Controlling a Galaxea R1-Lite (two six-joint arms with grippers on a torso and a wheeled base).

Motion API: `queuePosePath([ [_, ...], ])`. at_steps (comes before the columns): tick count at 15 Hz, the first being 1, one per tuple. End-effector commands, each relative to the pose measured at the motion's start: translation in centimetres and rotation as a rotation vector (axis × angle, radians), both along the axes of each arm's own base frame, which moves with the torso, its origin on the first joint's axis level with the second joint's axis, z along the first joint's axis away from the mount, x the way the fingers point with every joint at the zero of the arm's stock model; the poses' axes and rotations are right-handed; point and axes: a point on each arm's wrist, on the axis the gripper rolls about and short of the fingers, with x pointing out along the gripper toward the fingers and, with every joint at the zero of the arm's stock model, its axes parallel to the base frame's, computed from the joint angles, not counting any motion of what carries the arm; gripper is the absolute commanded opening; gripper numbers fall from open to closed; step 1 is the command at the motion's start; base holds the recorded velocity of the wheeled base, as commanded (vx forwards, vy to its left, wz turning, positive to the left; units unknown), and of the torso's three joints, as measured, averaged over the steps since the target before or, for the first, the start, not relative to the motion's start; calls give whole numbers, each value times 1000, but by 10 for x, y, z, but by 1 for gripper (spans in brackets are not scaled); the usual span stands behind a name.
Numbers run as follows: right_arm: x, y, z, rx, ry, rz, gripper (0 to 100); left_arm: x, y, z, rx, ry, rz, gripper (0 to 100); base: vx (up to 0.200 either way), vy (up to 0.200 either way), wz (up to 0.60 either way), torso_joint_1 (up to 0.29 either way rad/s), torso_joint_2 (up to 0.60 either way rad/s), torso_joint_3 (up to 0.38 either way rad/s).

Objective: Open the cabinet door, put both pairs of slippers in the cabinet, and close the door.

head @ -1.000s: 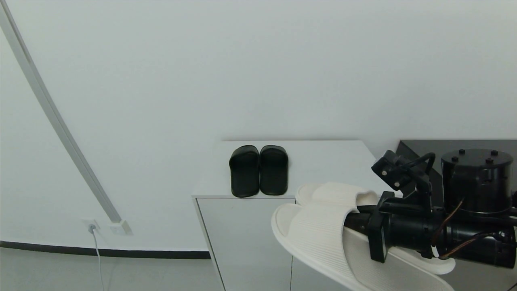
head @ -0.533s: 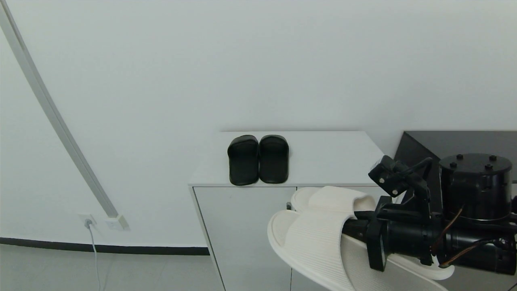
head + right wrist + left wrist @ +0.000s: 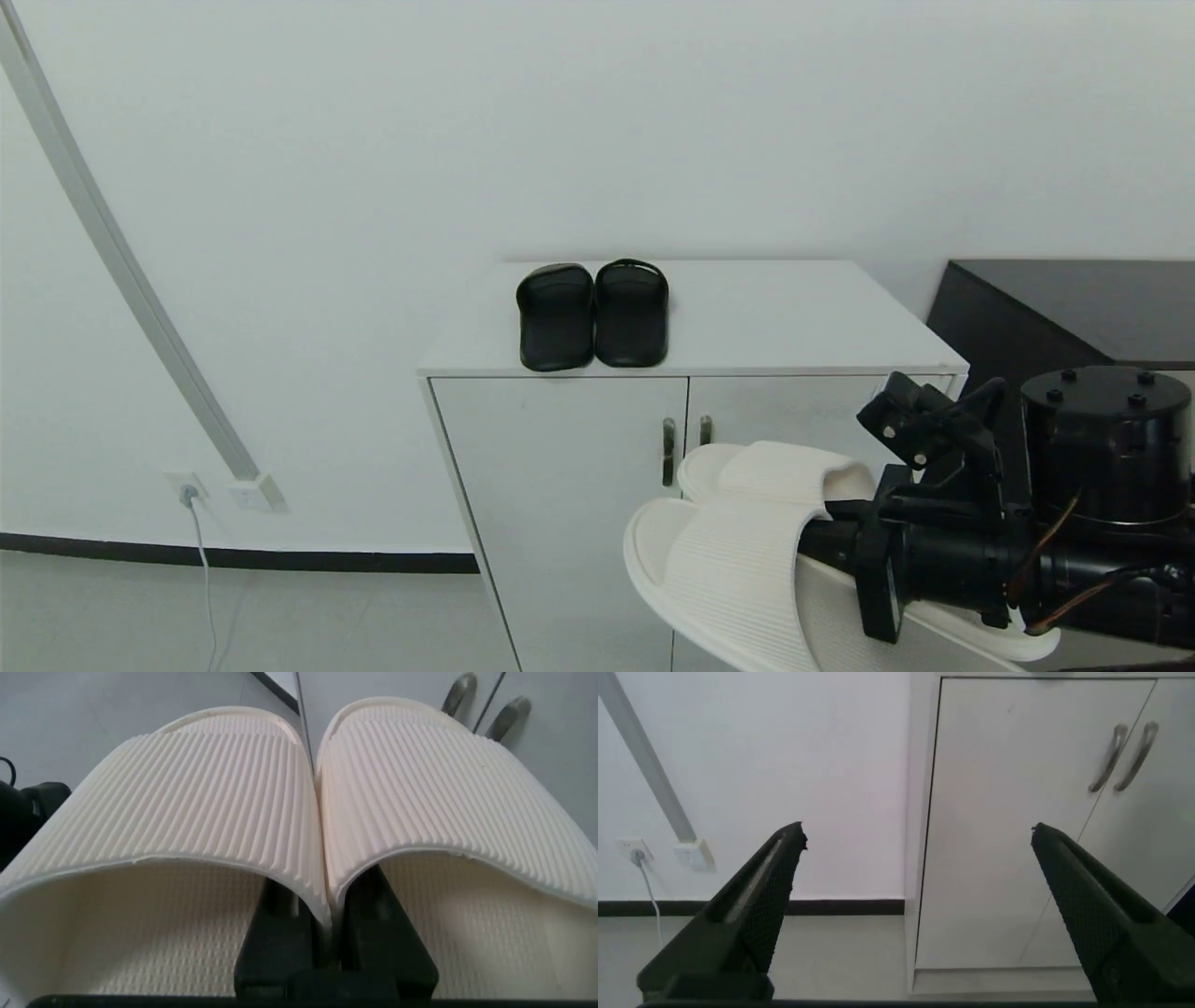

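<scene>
A white two-door cabinet [image 3: 560,485] stands against the wall with both doors shut, and two metal handles [image 3: 668,452] meet at the middle seam. A black pair of slippers [image 3: 594,315] lies side by side on its top, near the front edge. In front of the right door, my right gripper [image 3: 822,527] is shut on the white pair of slippers [image 3: 738,551], toes toward the cabinet. Its fingers [image 3: 280,929] pinch the two inner strap edges of the white slippers [image 3: 318,840]. My left gripper [image 3: 917,833] is open, low before the left door [image 3: 1008,812].
A dark, low piece of furniture [image 3: 1074,308] stands to the right of the cabinet. On the wall to the left are a slanted conduit [image 3: 121,271] and a socket with a hanging cable [image 3: 187,487]. Bare floor [image 3: 233,616] lies left of the cabinet.
The whole head view has shifted: the cabinet now sits higher in the picture, showing its doors and handles. My right gripper still holds the white slippers the same way.
</scene>
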Motion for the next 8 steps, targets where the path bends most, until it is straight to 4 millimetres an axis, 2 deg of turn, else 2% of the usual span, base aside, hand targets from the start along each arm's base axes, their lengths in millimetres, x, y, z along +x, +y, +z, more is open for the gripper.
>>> queuePosePath([
  [1, 0, 0, -1, -4, 3, 1, 0, 0, 0, 0, 0, 0, 1, 100, 0, 0, 0, -198, 520, 320],
  [8, -1, 4, -4, -10, 10, 15, 0, 0, 0, 0, 0, 1, 1, 100, 0, 0, 0, -174, 498, 325],
])
